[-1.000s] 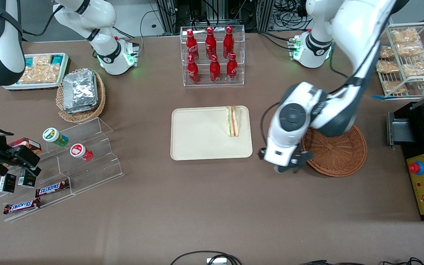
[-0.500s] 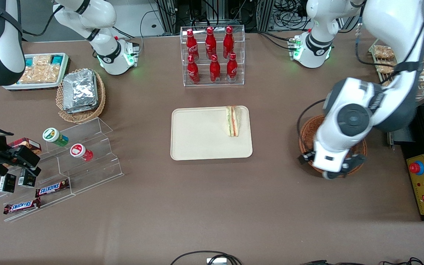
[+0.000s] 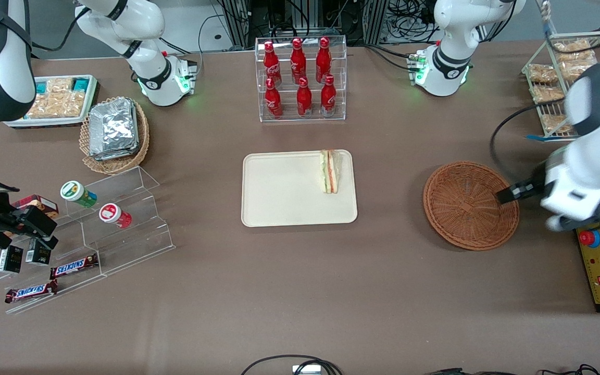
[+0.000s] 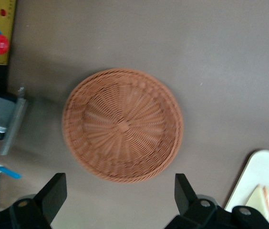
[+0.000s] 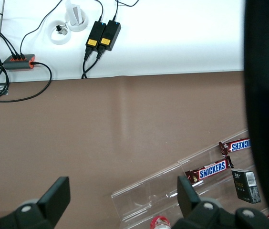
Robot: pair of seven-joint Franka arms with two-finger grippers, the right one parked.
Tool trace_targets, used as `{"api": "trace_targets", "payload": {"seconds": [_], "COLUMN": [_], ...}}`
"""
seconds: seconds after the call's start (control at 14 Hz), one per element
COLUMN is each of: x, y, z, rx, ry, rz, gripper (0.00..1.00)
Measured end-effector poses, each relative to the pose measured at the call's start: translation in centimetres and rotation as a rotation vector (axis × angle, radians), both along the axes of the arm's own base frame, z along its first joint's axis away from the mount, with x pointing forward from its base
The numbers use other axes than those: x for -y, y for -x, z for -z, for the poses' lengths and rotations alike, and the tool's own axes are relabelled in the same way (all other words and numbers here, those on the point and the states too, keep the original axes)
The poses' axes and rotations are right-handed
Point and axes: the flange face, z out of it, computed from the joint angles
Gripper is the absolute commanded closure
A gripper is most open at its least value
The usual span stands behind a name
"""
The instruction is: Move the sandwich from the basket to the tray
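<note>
The claw (image 4: 119, 198) hangs above the tabletop (image 3: 300, 291) with its fingers (image 4: 53, 193) spread wide apart and nothing between them. It sits at the working arm's end, just beside the basket (image 3: 471, 204), which lies bare under its wrist camera. The sandwich (image 3: 329, 171) is well away from the claw, toward the parked arm's end, lying on the tray (image 3: 279, 192) along the tray edge nearest the basket. A rack of red bottles (image 3: 300, 78) stands farther from the front camera than the tray.
</note>
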Motion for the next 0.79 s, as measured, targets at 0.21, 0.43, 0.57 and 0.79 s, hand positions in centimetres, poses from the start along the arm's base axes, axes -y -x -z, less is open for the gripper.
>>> {"api": "trace_targets", "payload": {"seconds": [0.21,0.43,0.57,0.79], "x": [-2.2,-2.0,-1.4,0.3], "y": [2.7,4.7,5.5,5.9], "z": [-3.9,-7.3,-8.9,-9.4], "rx": [-0.014,0.02,0.044,0.053], "ry": [0.016,0.056,0.068,0.072], "rz": [0.104,0.177,0.214,0.277], "gripper": [0.0,0.0,0.0,0.0]}}
